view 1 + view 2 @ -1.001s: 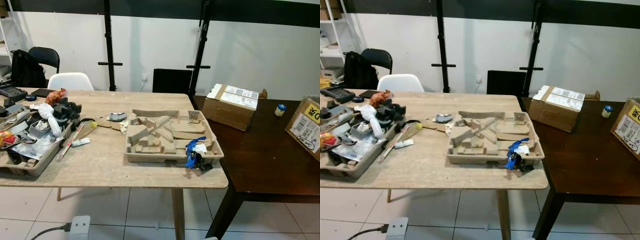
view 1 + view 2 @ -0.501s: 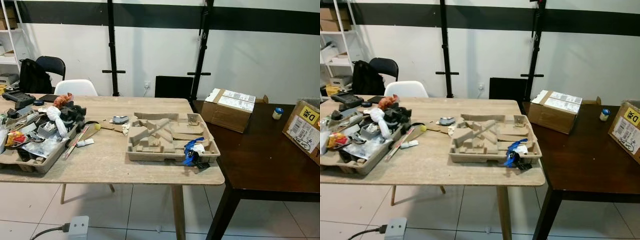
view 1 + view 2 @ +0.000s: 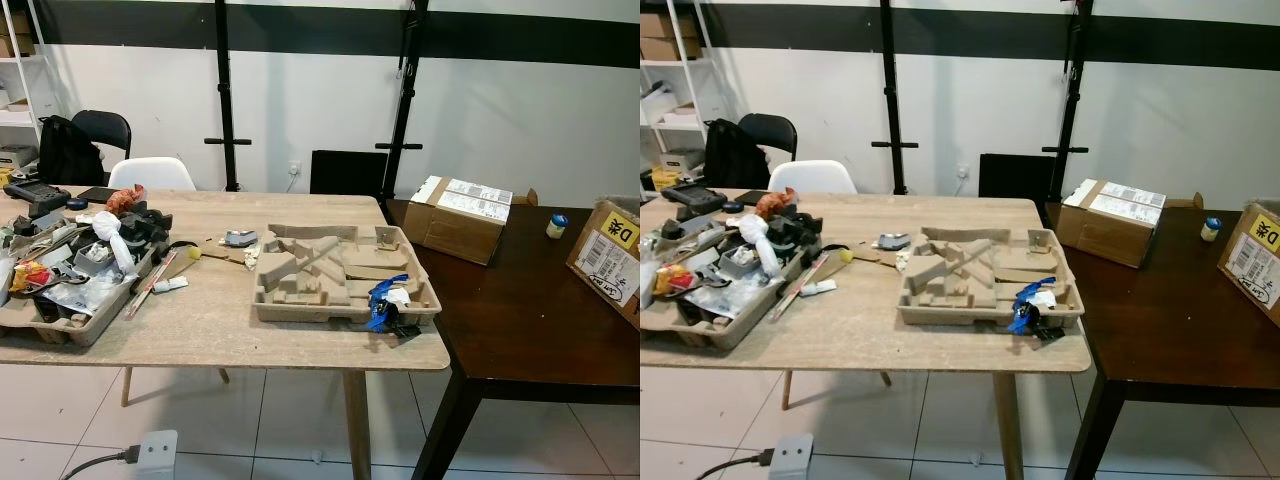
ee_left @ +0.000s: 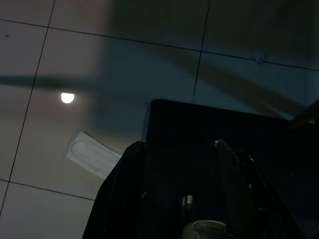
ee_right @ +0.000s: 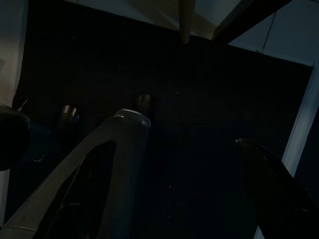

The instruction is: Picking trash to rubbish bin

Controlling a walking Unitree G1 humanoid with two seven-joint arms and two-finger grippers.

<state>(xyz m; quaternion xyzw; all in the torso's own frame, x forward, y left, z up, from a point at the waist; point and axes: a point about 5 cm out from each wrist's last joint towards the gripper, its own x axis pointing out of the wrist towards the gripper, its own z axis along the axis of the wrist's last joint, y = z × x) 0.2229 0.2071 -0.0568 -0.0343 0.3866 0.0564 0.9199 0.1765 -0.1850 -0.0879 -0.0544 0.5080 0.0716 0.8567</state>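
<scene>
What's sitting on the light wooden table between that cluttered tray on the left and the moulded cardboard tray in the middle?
In the left eye view, between the cluttered tray and the cardboard tray: a small yellow ball, a white tube, flat cardboard scraps and a small grey object.

Wall: white wall (image 3: 300,100) with a black band along its top.
Posts: two black posts (image 3: 222,95) against the wall, behind the wooden table (image 3: 215,320).
Dark table: dark table (image 3: 520,320) touching the wooden table's right side.
Chairs: white chair (image 3: 150,173) and black chair (image 3: 100,130) behind the wooden table's left end.
Floor: pale tiled floor (image 3: 270,430) beneath the wooden table.
</scene>
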